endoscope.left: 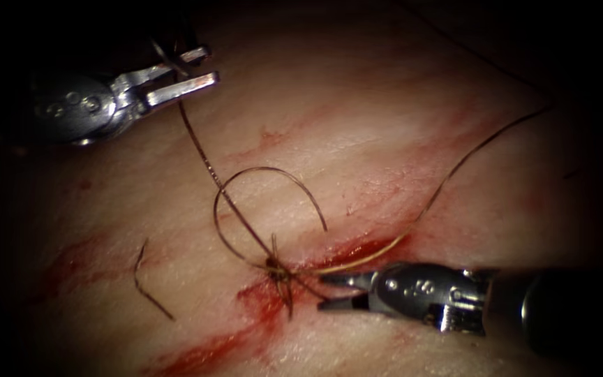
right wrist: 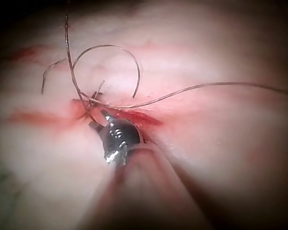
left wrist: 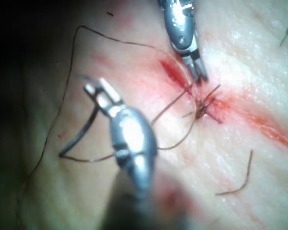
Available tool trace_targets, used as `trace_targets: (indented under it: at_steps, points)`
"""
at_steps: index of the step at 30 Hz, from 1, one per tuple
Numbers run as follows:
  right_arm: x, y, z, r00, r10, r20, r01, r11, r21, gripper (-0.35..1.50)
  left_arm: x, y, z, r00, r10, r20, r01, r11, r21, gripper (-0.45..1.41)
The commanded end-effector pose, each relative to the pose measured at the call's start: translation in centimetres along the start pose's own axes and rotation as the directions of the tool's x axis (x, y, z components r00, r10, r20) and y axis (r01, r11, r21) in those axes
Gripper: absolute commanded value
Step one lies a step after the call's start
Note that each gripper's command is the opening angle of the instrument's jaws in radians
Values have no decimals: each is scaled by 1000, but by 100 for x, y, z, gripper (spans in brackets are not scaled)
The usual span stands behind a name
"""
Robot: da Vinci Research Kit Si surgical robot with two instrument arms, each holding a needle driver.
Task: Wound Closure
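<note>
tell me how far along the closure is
Done: a knot sits on the cut, with short ends and a loop of thread around it, and a cut end of thread lies to its left. In hand: the left tool holds the needle near its top, clear of the tissue; the right tool is open by the knot, empty. Left: the cut to the right of the knot is unstitched.

The pale pink pork-belly tissue point(endoscope.left: 385, 126) bears a slanting red cut point(endoscope.left: 357, 250) smeared with red fluid point(endoscope.left: 246, 328). A thin dark brown thread point(endoscope.left: 273, 209) lies looped over the tissue, knotted at the cut point(endoscope.left: 277, 269), one strand rising to the upper left, another trailing off to the right. A short curved cut end of thread point(endoscope.left: 148, 279) lies loose left of the cut
</note>
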Motion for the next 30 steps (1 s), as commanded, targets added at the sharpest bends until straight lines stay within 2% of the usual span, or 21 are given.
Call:
trace_targets:
  at_steps: [1,4,10,15,16,17,22,26,29,30]
  points:
    - [-2,-4,6,1000,-5,-3,5,1000,10,-35,-6,2,5,1000,0,-1,0,1000,0,-45]
    - [1,-6,-1,1000,-9,-6,10,1000,19,-35,-7,1,5,1000,0,-1,0,1000,0,-45]
    - [15,-26,-42,1000,-4,-4,4,999,33,-35,-9,1,6,1000,1,2,-1,1000,-1,-45]
    - [29,-63,-83,1000,-5,22,4,999,52,-35,-10,4,9,1000,5,10,-5,1000,0,-45]
    - [38,-80,-100,1000,14,23,-16,998,65,-35,-10,5,10,1000,5,9,-5,1000,0,-45]
    - [38,-80,-100,1000,14,23,-16,998,65,-35,-10,5,10,1000,5,9,-5,1000,0,-45]
    - [66,-117,-135,999,41,22,-43,995,89,-35,-8,9,14,1000,7,9,-7,1000,-6,-45]
    - [94,-141,-146,998,51,25,-53,994,98,-35,-7,10,15,1000,7,8,-7,1000,-7,-45]
    - [107,-142,-134,999,35,31,-37,996,84,-35,-7,10,15,1000,7,7,-7,1000,-7,-45]
    - [107,-138,-124,999,36,33,-38,997,73,10,-7,9,15,1000,7,7,-7,1000,-7,-45]
